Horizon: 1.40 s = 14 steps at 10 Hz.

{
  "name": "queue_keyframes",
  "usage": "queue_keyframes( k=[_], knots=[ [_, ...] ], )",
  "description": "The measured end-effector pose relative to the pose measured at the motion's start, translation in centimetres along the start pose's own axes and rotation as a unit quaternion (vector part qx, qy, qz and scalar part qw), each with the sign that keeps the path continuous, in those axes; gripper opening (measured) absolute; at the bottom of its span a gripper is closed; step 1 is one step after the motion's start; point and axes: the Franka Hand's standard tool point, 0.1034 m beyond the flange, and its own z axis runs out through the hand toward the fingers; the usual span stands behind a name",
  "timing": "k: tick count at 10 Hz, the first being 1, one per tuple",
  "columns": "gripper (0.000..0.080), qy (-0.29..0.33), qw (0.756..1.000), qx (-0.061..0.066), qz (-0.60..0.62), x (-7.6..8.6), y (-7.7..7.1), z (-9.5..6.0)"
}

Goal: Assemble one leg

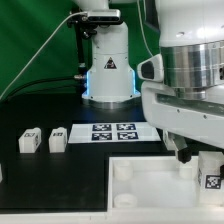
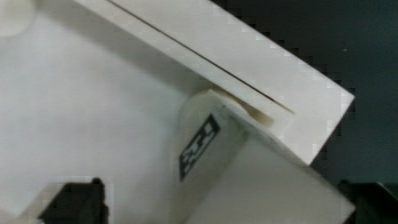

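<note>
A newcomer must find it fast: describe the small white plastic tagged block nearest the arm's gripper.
Find the large white square panel at the front of the black table. At its corner on the exterior view's right, under the gripper, sits the small white tagged leg. The other like blocks lie on bare table.

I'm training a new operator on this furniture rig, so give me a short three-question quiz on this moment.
1. True or false: the marker board lies behind the white panel, toward the robot's base.
2. How many loose legs stand together at the exterior view's left, beside the marker board?
3. Multiple choice: the leg at the gripper is over which part of the panel? A) the corner at the exterior view's right B) its middle C) the corner at the exterior view's left

Key: 1 true; 2 two, one leg and another leg; 3 A.
</note>
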Motion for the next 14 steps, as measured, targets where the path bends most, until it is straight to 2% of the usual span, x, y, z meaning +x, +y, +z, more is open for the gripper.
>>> queue_keyframes(
  k=[1, 2, 3, 4, 5, 6, 7, 8, 10, 11, 12, 13, 14],
  knots=[
    [0.0649, 0.001, 0.998, -0.003, -0.067, -0.1, -0.1, 0.0],
    [0.0649, 0.009, 0.981, -0.027, -0.190, -0.8, -0.7, -0.4],
    [0.0649, 0.013, 0.946, -0.030, -0.321, -1.3, -1.5, -0.6],
    [0.0649, 0.011, 0.921, -0.033, -0.388, -1.2, -1.4, -0.5],
    [0.0649, 0.011, 0.925, -0.032, -0.378, -1.2, -1.4, -0.5],
    [0.0526, 0.011, 0.930, -0.032, -0.366, -1.2, -1.4, -0.5],
    [0.0369, 0.011, 0.930, -0.032, -0.365, -1.2, -1.4, -0.5],
    [0.0298, 0.014, 0.951, -0.031, -0.307, -1.0, -1.3, -0.5],
    [0.0298, 0.016, 0.971, -0.030, -0.238, -0.9, -1.2, -0.6],
    [0.0298, 0.015, 0.989, -0.024, -0.145, -0.4, -1.1, -0.6],
    [0.0298, 0.018, 0.998, -0.023, -0.047, -0.4, -1.1, -0.7],
    [0.0298, 0.019, 0.999, -0.021, 0.039, -0.6, -1.2, -0.6],
    [0.0298, 0.011, 0.987, -0.019, 0.161, -0.8, -1.4, -0.5]
  ],
)
